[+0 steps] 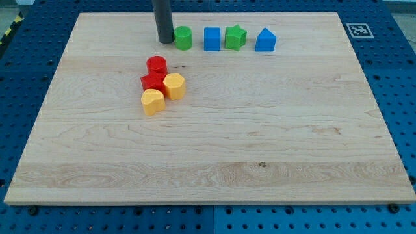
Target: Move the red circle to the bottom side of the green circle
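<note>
- My tip (165,41) rests on the wooden board (214,162) near the view's top, just beside the left edge of the green circle (184,38); whether tip and block actually touch cannot be determined.
- I carry no claw: my arm ends in a plain dark rod, so it is neither clenched nor grasping anything. The rod enters from the view's top edge and stands upright.
- The green circle is the leftmost item in a row along the view's top. To its right, in order: a blue square block (212,39), a green star-shaped block (236,37) and a blue block with a peaked top (265,40).
- The blue square and the green star sit very close together; the other neighbours in the row are separated by small gaps.
- The red circle (156,65) lies below my tip and slightly to the view's left of it, clearly apart from the green circle.
- The red circle is the top member of a tight cluster. Directly below it sits a second red block (153,82), shape unclear.
- A yellow block (174,86) adjoins that red block on the right.
- Another yellow block (153,102) lies at the cluster's bottom.
</note>
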### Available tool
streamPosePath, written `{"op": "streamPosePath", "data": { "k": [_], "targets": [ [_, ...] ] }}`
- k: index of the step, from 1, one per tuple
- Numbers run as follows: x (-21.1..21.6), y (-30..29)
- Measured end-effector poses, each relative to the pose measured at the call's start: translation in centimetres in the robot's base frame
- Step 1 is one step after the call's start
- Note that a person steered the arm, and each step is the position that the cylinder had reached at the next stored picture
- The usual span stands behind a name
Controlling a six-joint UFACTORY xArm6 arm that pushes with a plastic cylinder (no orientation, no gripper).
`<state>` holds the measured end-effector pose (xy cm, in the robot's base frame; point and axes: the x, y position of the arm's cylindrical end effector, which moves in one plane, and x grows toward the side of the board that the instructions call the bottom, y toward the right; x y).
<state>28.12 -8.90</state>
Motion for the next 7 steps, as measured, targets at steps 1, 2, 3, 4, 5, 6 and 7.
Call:
{"op": "streamPosePath", "data": {
  "k": [1,2,3,4,5,6,7],
  "targets": [
    [0.0,0.8],
    [0.0,-0.8],
    [0.4,-5.2],
    [3.9,-8.2],
    [8.7,-8.5],
    [10.7,-8.4],
    [10.9,-7.7]
  ]
}}
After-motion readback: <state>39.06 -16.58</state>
